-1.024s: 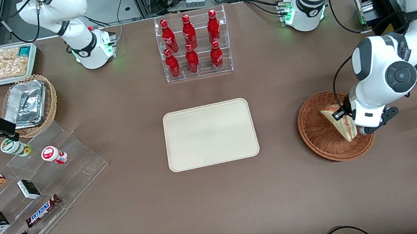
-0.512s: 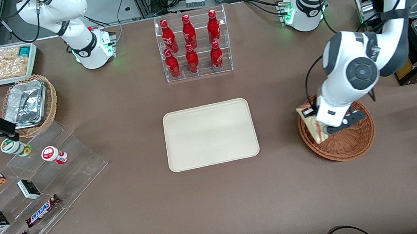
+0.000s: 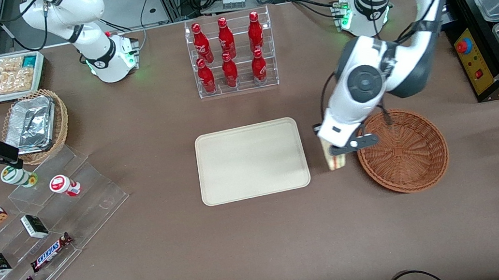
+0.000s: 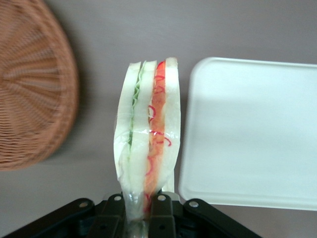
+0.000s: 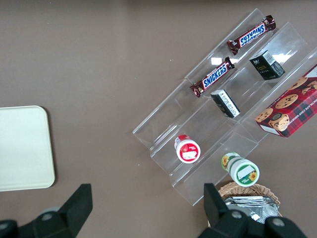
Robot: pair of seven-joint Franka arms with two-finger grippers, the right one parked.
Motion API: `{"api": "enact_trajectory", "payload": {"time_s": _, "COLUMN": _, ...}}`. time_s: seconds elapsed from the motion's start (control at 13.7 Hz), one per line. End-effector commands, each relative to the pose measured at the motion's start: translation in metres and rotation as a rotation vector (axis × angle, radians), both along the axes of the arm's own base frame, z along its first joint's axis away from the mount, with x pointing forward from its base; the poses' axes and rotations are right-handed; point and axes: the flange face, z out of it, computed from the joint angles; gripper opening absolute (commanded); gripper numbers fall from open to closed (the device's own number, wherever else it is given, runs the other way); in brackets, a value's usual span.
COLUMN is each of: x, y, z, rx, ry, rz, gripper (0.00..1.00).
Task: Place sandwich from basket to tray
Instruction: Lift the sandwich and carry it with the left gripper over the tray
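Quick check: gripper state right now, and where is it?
Gripper: shut on the sandwich, carried above the table between the basket and the tray, not yet over the tray.

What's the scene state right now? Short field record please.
gripper: shut on sandwich, above bare table between basket and tray
sandwich: held on edge, filling layers visible, clear of both basket and tray
basket: nothing in it
tray: nothing on it
task stage: mid-transfer, sandwich out of basket, not yet over tray
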Motion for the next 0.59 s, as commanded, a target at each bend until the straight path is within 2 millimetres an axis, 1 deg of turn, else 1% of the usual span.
{"api": "enact_trajectory", "payload": {"time_s": 0.0, "x": 0.004, "y": -0.054, "z": -0.015, "rx": -0.003, "ry": 0.004, "rz": -0.021, "gripper": 0.0}}
{"api": "enact_trajectory", "payload": {"time_s": 0.07, "x": 0.0, "y": -0.072, "z": -0.019, "rx": -0.003, "ry": 0.003, "rz": 0.006, "gripper": 0.0}}
{"api": "enact_trajectory", "payload": {"time_s": 0.22, "x": 0.0, "y": -0.101, "z": -0.031, "rx": 0.006, "ry": -0.006, "rz": 0.01, "gripper": 0.0}}
{"api": "enact_trajectory", "payload": {"time_s": 0.29, "x": -0.001, "y": -0.113, "z": -0.04, "rx": 0.02, "ry": -0.008, "rz": 0.018, "gripper": 0.0}}
{"api": "enact_trajectory", "payload": {"time_s": 0.37, "x": 0.001, "y": -0.13, "z": -0.043, "rx": 0.02, "ry": -0.022, "rz": 0.014, "gripper": 0.0}}
{"api": "enact_trajectory", "payload": {"time_s": 0.51, "x": 0.004, "y": -0.147, "z": -0.056, "rx": 0.029, "ry": -0.006, "rz": 0.004, "gripper": 0.0}}
